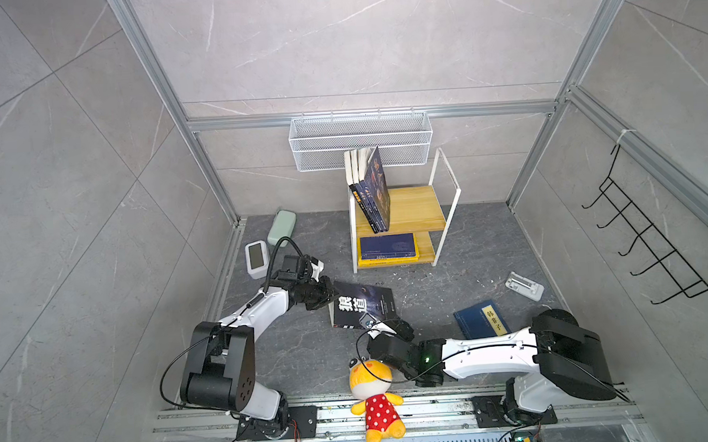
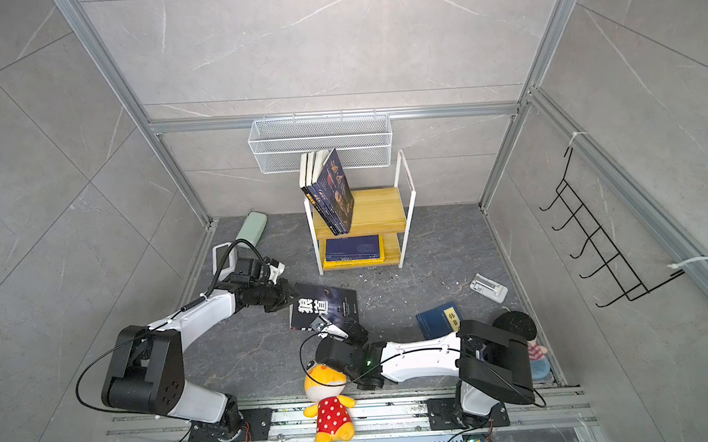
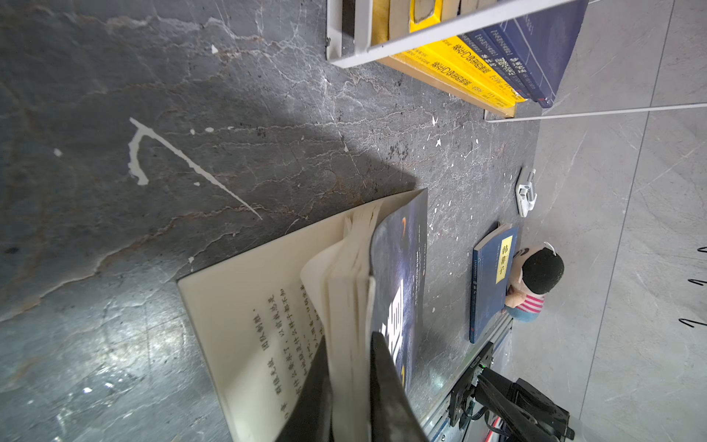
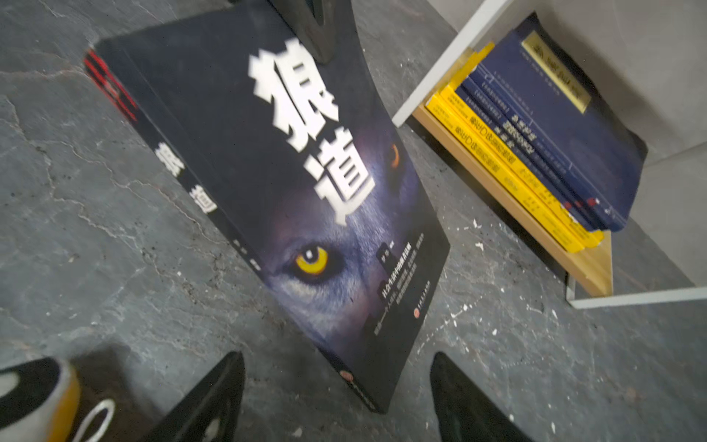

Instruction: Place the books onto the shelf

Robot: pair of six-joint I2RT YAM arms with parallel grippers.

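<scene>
A dark wolf-eye book (image 1: pixel 363 306) lies on the dark tabletop between the arms. My left gripper (image 3: pixel 350 336) is shut on its cover and a sheaf of pages at the book's left edge, and these curl up off the lower pages. My right gripper (image 4: pixel 336 356) is open just off the book's near corner, with nothing between its fingers. The shelf (image 1: pixel 418 206) stands behind. Navy books (image 1: pixel 371 192) lean upright on its top board, and a navy-and-yellow stack (image 1: pixel 387 247) lies on the lower board. A blue book (image 1: pixel 480 317) lies by the right arm.
A yellow plush toy (image 1: pixel 374 395) lies at the front rail beside the right wrist. A white mesh basket (image 1: pixel 360 140) hangs behind the shelf. A green case (image 1: pixel 282 226) and a white device (image 1: pixel 256 256) sit at the back left, a white clip (image 1: pixel 524 286) at the right.
</scene>
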